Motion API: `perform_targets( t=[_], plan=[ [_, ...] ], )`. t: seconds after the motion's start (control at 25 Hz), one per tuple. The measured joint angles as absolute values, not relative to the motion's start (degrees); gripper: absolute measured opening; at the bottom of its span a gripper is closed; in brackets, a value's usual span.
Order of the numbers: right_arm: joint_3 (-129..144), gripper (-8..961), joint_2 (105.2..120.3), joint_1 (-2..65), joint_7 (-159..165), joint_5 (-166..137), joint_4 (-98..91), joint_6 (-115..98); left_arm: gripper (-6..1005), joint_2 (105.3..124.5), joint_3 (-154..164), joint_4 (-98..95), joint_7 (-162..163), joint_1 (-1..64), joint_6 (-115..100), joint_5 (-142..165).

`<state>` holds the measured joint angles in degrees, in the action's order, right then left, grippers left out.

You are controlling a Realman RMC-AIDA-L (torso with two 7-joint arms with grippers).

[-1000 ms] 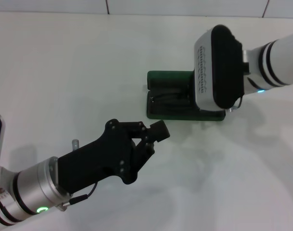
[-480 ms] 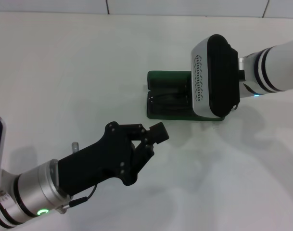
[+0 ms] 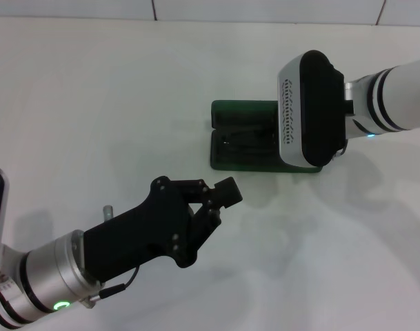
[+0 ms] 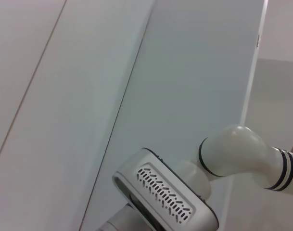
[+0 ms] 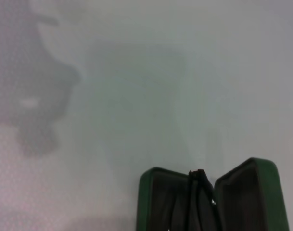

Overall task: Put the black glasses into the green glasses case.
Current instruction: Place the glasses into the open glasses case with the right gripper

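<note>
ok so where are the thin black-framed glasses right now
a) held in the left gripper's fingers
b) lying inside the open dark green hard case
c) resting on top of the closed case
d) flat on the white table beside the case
b: the right wrist view shows the thin black-framed glasses sitting between the two halves of the open dark green hard case.

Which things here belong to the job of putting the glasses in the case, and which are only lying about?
Belong to the job:
- green glasses case, open
- black glasses, inside the case
- right tool, over the case, hidden by its wrist
- left tool, off to the side

Only lying about:
- nothing else; only the white table
</note>
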<state>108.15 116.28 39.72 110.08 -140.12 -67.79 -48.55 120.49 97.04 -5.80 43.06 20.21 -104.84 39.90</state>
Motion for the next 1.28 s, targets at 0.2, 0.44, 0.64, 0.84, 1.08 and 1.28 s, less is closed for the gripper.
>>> perform_targets(
  t=[0.2, 0.44, 0.64, 0.84, 1.08, 1.28],
  plan=[
    [108.3, 51, 116.28, 39.6, 110.1, -140.7, -67.7, -48.1, 29, 120.5, 97.0, -5.8, 43.1, 20.1, -104.9, 39.9],
    [108.4, 52, 116.27, 39.5, 110.1, -140.7, -67.8, -48.1, 29, 120.49, 97.0, -5.8, 43.1, 20.0, -104.9, 39.9],
    [108.5, 54, 116.28, 39.1, 110.1, -140.6, -68.5, -48.0, 29, 120.49, 96.9, -5.8, 43.1, 19.9, -104.8, 39.9],
    [108.5, 101, 116.27, 38.8, 110.2, -140.6, -68.9, -47.7, 29, 120.49, 96.8, -5.8, 43.1, 19.9, -104.8, 39.9],
    [108.2, 196, 116.27, 37.3, 111.4, -139.9, -70.7, -47.9, 30, 120.39, 96.7, -5.8, 43.1, 19.7, -104.8, 39.8],
    [106.9, 256, 116.21, 31.5, 111.8, -133.8, -76.1, -49.4, 30, 120.19, 96.6, -5.8, 43.1, 19.1, -105.2, 39.0]
  ],
)
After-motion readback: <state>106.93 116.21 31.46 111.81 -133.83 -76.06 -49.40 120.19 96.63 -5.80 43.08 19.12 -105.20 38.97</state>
